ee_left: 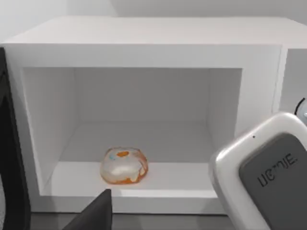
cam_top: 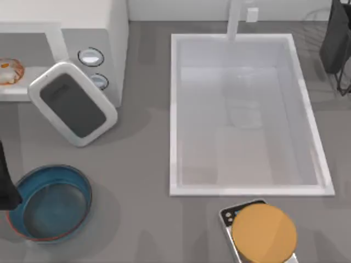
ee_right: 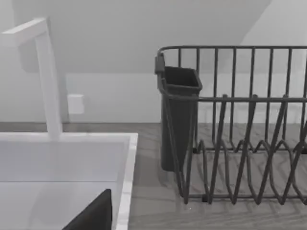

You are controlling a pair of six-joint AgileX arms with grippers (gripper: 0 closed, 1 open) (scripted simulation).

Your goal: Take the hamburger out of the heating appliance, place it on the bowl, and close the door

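The white microwave [cam_top: 104,27] stands at the table's back left with its door [cam_top: 74,104] swung open toward the front. The hamburger [ee_left: 123,166], a pale lump with orange spots, lies on the cavity floor near the front lip; the top view shows the hamburger [cam_top: 10,71] at the far left edge. The blue bowl [cam_top: 50,203] sits at the front left with nothing in it. My left arm [cam_top: 5,189] hangs at the left edge beside the bowl, its wrist facing the open cavity from a distance. A dark part of my left gripper [ee_left: 93,216] shows low in its wrist view.
A large white sink [cam_top: 247,115] with a faucet [cam_top: 236,19] fills the middle. A silver scale carrying an orange-tan disc [cam_top: 263,233] sits at the front right. A dark dish rack [ee_right: 240,143] with a cutlery cup [ee_right: 178,115] stands at the back right, in front of my right gripper [ee_right: 93,216].
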